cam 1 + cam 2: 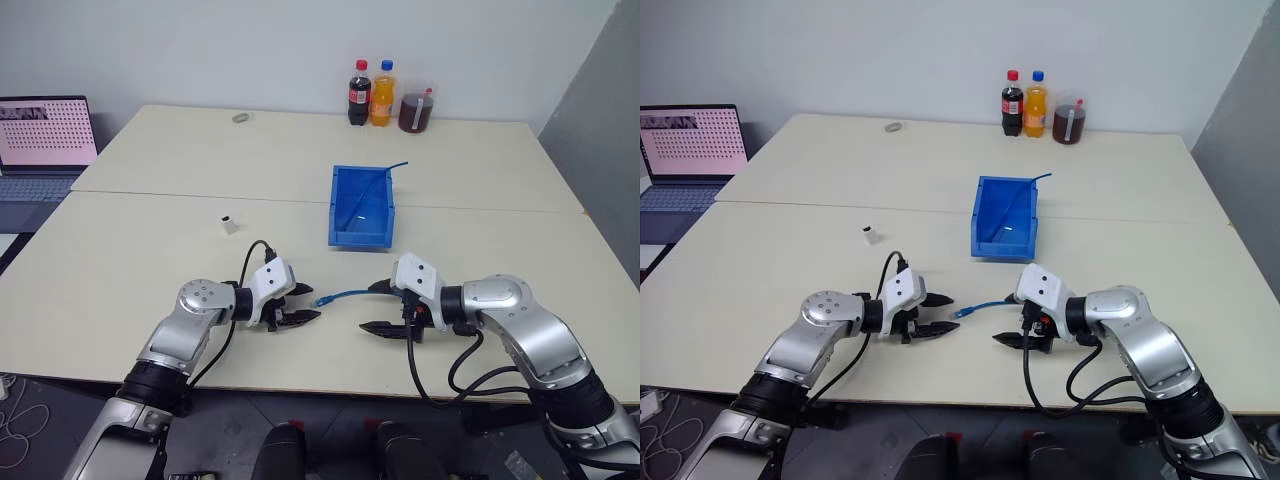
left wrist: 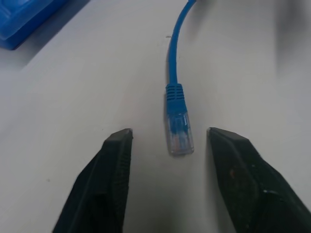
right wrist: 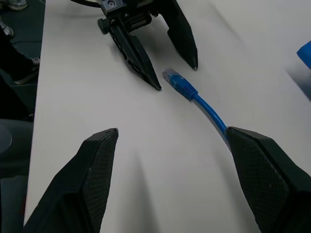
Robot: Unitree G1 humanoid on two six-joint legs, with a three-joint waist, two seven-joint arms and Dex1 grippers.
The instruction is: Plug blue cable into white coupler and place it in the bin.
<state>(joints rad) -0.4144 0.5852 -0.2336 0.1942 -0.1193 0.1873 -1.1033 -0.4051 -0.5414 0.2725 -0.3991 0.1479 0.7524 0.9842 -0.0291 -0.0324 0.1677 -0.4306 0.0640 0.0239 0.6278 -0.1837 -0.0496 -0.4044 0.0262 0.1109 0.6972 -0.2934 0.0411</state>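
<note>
Straddling clear plug (image 2: 179,133): left gripper (image 1: 300,304) parted, nothing held, fingers not touching. Blue cable (image 1: 345,295) lies on table (image 1: 150,250), long axis in line with gripper, running to 3 o'clock under right gripper (image 1: 383,306), open, empty. White coupler (image 1: 229,224) well apart at 11 o'clock of left gripper; bin (image 1: 340,215) at 1 o'clock. Cable's course beyond right gripper hidden.

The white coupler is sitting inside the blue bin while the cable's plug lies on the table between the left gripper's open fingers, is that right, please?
Not quite. The white coupler stands on the bare table, off to the left of the bin, as the left eye view shows. The rest holds: the blue cable's plug lies on the table between the open fingers of the left gripper.
</note>
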